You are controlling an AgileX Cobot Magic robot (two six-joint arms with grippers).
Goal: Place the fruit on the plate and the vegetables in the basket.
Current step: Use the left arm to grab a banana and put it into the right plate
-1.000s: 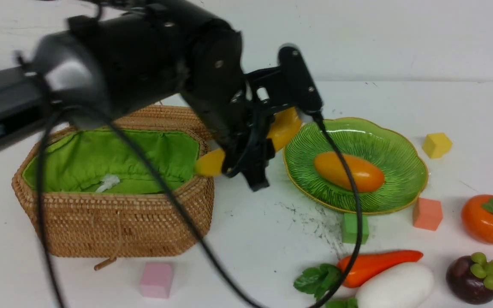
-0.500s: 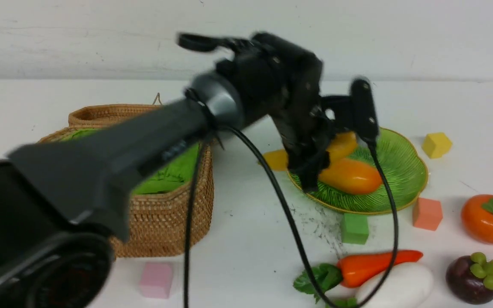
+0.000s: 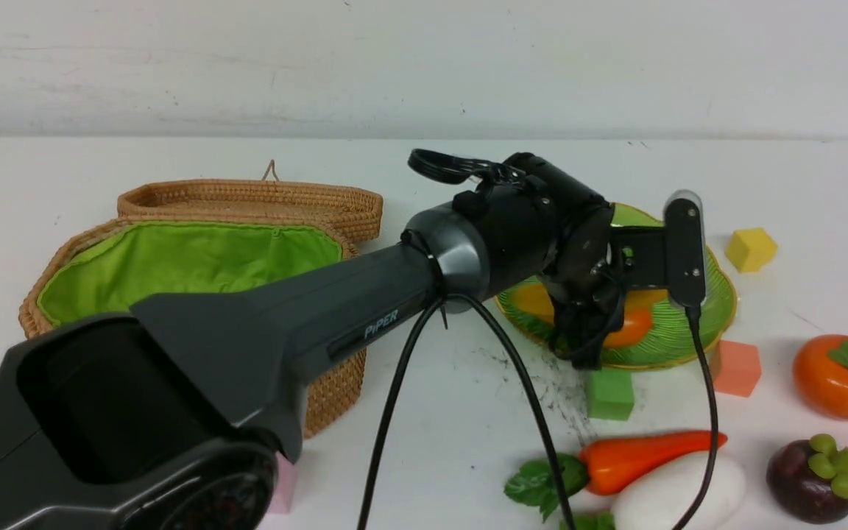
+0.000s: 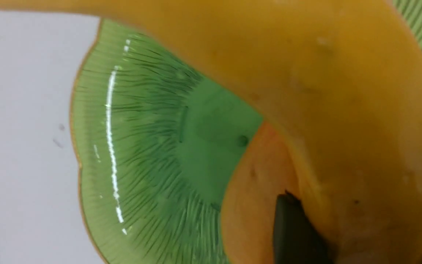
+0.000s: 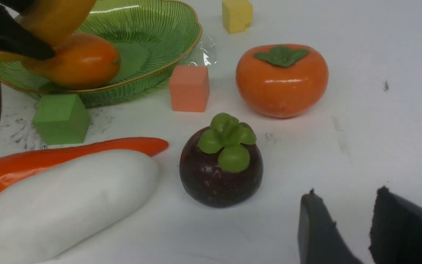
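Note:
My left gripper [image 3: 586, 327] is shut on the yellow banana [image 4: 324, 91] low over the green plate [image 4: 141, 146]. The banana touches the orange-yellow mango [image 4: 251, 205] lying in the plate [image 3: 711, 309]. On the table near my open, empty right gripper [image 5: 346, 191] are the purple mangosteen [image 5: 222, 168], the persimmon [image 5: 282, 80], the carrot [image 5: 68, 157] and the white radish [image 5: 60, 205]. The wicker basket [image 3: 78, 239] stands open at the left, its green lining bare where it shows. My left arm hides part of it.
Foam cubes lie around the plate: green [image 3: 610, 394], salmon [image 3: 737, 368] and yellow [image 3: 751, 249]. A pink cube [image 3: 284, 478] peeks from behind my left arm. The basket lid [image 3: 247, 202] lies open behind the basket. My left arm's cables hang over the carrot.
My left arm swung right from beside the basket and lowered the banana over the plate, onto the mango. The other items have not moved.

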